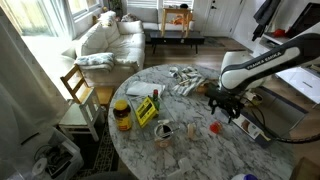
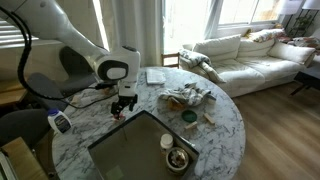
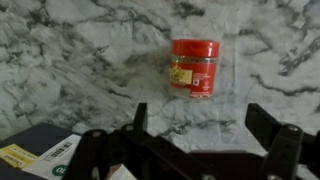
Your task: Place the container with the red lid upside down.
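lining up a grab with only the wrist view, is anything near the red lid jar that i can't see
Observer: In an exterior view nothing touches the small container. A glass stands off to one side.
Operator: is the gripper down at it yet
Observer: No. The gripper hangs over the table close beside it, not touching.
Operator: any other jar around
Observer: Yes, an amber jar stands far across the table, next to a yellow box.
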Available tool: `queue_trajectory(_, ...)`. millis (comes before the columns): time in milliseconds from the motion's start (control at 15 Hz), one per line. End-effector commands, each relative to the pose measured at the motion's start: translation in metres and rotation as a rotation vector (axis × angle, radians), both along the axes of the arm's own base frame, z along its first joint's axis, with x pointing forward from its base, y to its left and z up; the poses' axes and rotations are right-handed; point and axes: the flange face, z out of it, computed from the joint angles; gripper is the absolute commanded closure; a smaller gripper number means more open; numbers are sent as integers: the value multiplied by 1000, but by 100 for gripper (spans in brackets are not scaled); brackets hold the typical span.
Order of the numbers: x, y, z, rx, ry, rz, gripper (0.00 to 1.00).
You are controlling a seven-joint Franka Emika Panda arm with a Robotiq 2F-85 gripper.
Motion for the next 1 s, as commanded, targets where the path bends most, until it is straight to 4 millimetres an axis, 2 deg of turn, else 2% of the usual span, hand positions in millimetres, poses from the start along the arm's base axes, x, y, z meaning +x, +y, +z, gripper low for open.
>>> queue_trajectory(0,1,-13,-21,80,20,-57,0)
queue_trajectory(533,2,-20,-48,194,-19,-137,0)
queue_trajectory(600,1,-21,-50,195,-20,-143,8)
queue_trajectory(733,1,-23,-53,199,-21,-152,34)
queue_trajectory(933,4,-26,-51,180,-26,-169,58)
